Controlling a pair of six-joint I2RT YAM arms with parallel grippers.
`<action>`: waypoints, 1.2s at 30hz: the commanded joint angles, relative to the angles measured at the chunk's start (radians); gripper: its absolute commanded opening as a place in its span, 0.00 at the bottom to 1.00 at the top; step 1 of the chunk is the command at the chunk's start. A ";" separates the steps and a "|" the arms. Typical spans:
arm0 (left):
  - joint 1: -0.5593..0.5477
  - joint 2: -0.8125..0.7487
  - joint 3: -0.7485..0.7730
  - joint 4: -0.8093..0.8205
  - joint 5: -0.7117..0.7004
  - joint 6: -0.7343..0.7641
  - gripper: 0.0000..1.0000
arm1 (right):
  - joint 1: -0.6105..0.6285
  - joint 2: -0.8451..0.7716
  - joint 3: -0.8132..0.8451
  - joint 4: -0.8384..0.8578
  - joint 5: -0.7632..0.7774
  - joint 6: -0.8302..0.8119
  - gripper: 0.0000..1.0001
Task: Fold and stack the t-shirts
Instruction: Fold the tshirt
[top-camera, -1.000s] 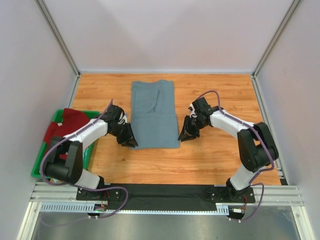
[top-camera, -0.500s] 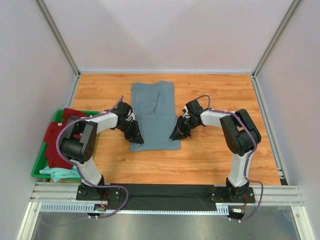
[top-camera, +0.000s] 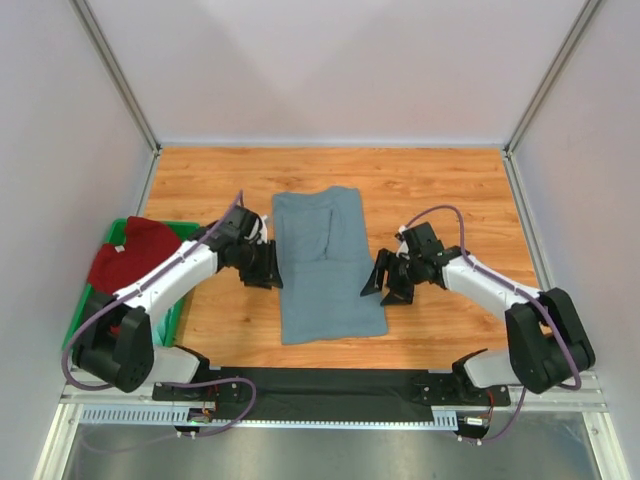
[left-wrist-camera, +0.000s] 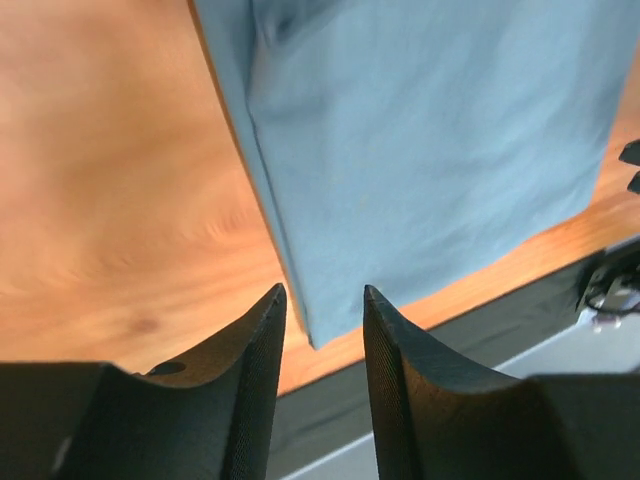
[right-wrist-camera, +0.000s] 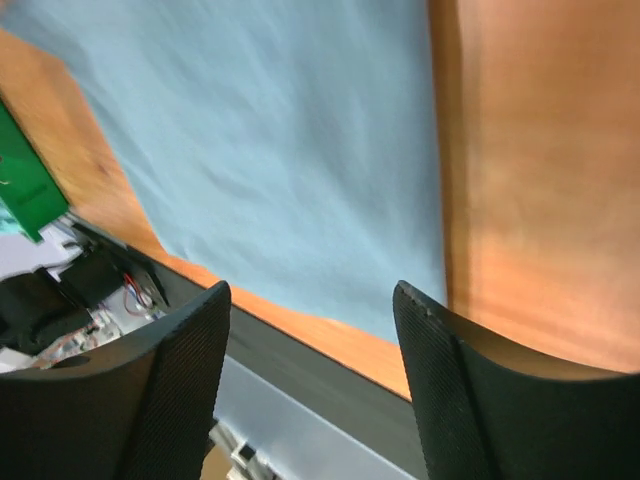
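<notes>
Seen from above, with twelve o'clock at the far wall, a wooden table (top-camera: 450, 190) sits inside a pale-walled enclosure. At about eight o'clock, against the table's left edge, a green plastic bin (top-camera: 75, 335) holds a dark red t-shirt (top-camera: 135, 250), bunched into a soft heap at the bin's far end.

The left arm (top-camera: 175, 275) reaches from its base near seven o'clock, across the bin's right side, toward the centre. The left gripper (top-camera: 270, 270) sits just beside the left edge of the grey-blue t-shirt (top-camera: 325, 270), at that shirt's nine o'clock. Its two ribbed black fingers (left-wrist-camera: 250, 390) stand a little apart with nothing between them. Through the gap, the wrist camera shows the shirt's long edge and near corner lying on the wood.

The grey-blue t-shirt lies flat in the middle of the table, folded into a long narrow panel running from twelve o'clock to six o'clock. Its near end leans slightly toward five o'clock and stops short of the black strip (top-camera: 330, 385) along the table's near edge. A folded layer shows on its far half.

At the shirt's three o'clock, the right gripper (top-camera: 383, 280) sits just beside the right edge, its fingers spread wide and empty. I cannot tell whether either gripper touches the cloth.
</notes>
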 joint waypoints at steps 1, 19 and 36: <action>0.088 0.056 0.105 -0.003 -0.017 0.140 0.44 | -0.047 0.088 0.188 -0.091 0.048 -0.146 0.68; 0.073 0.364 0.301 0.033 0.038 0.203 0.57 | -0.088 0.530 0.566 -0.268 0.092 -0.383 0.50; 0.073 0.475 0.340 0.047 0.057 0.194 0.53 | -0.091 0.630 0.679 -0.302 0.072 -0.415 0.49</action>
